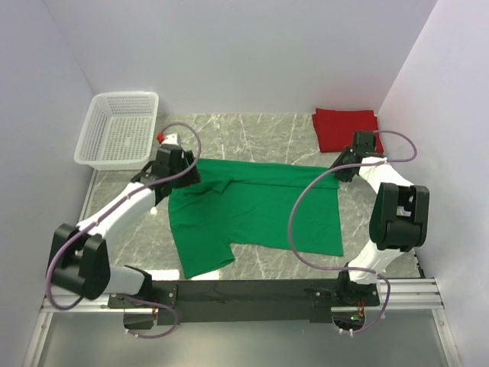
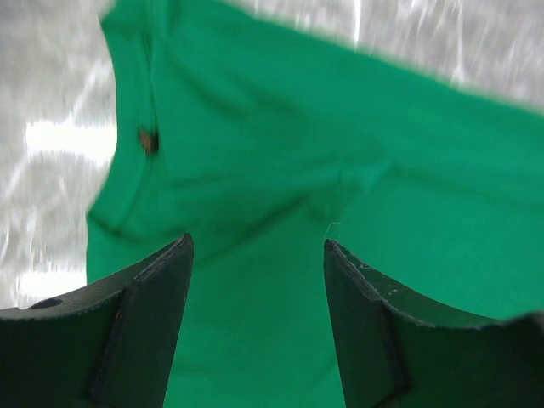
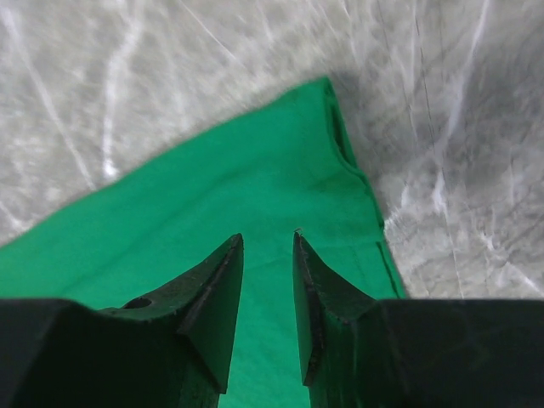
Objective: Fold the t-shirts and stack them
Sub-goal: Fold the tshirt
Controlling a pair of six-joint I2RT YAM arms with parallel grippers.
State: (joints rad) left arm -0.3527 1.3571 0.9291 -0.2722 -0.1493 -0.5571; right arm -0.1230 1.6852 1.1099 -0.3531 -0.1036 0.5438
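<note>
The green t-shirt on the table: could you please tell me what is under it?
The green t-shirt lies spread on the grey marble table, which shows around it. What the cloth covers cannot be seen, though no bulge hints at anything beneath.

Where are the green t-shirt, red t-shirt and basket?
green t-shirt (image 1: 252, 208), top external view, middle of its body
red t-shirt (image 1: 345, 128), top external view, centre of folded cloth
basket (image 1: 107, 159), top external view, near wall
</note>
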